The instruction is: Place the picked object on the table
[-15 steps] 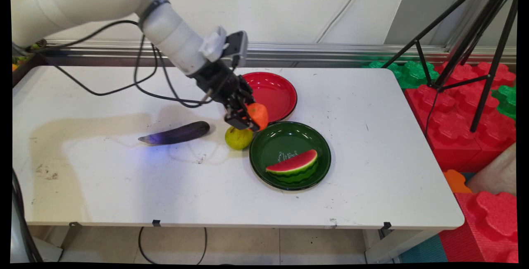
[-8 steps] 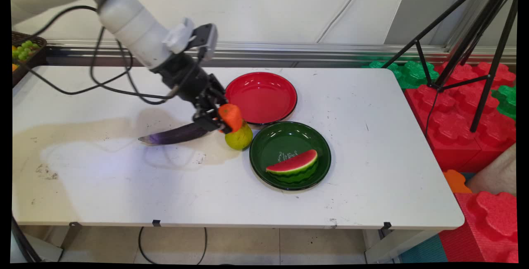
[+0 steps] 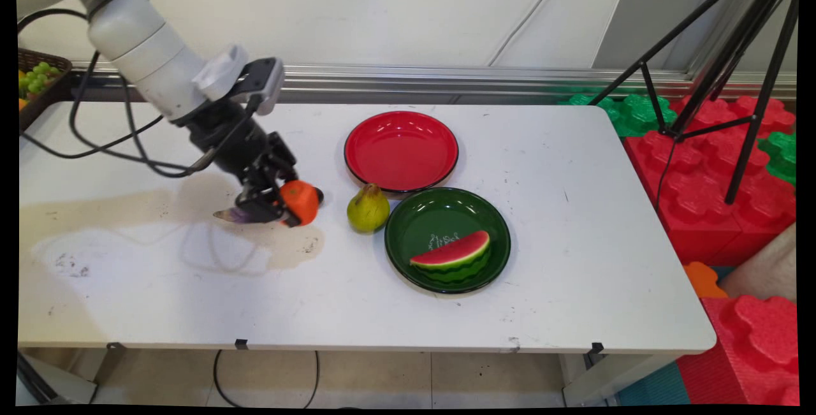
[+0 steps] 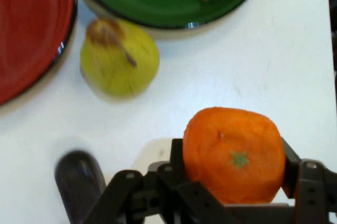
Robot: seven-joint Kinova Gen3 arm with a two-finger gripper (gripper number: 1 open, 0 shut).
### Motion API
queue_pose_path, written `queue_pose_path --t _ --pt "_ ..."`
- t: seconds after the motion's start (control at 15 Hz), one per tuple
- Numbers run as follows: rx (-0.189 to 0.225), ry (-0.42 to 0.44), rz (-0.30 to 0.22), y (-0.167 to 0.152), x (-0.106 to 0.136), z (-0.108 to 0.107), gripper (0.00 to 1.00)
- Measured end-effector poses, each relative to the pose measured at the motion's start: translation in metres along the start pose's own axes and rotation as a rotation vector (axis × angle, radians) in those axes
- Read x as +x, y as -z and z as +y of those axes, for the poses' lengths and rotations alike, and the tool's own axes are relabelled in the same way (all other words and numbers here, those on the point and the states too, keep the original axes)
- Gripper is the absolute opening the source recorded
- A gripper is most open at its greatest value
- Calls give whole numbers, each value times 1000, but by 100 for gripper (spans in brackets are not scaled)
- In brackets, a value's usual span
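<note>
— Gripper [image 3: 280,204] status?
— Clamped on an orange [image 3: 298,202], one finger on each side of it; the hand view [image 4: 234,155] shows the fruit squeezed between them, held low over the white desk [image 3: 574,211].
— What's under it?
— A dark purple eggplant [image 3: 231,214], mostly hidden behind the gripper, lying on the desk.
— And nearby?
— A yellow-green pear [image 3: 368,208] stands just to the right, touching the rim of a green plate [image 3: 440,211] that holds a watermelon slice [image 3: 451,255]. A red plate [image 3: 401,150] sits behind.
</note>
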Motion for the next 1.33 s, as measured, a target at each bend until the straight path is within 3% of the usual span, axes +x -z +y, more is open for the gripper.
queue_pose_path --t 0.67,1.33 --pt "3 80 -75 -40 -52 -4 0" --pt "27 135 -68 -88 -76 -18 0"
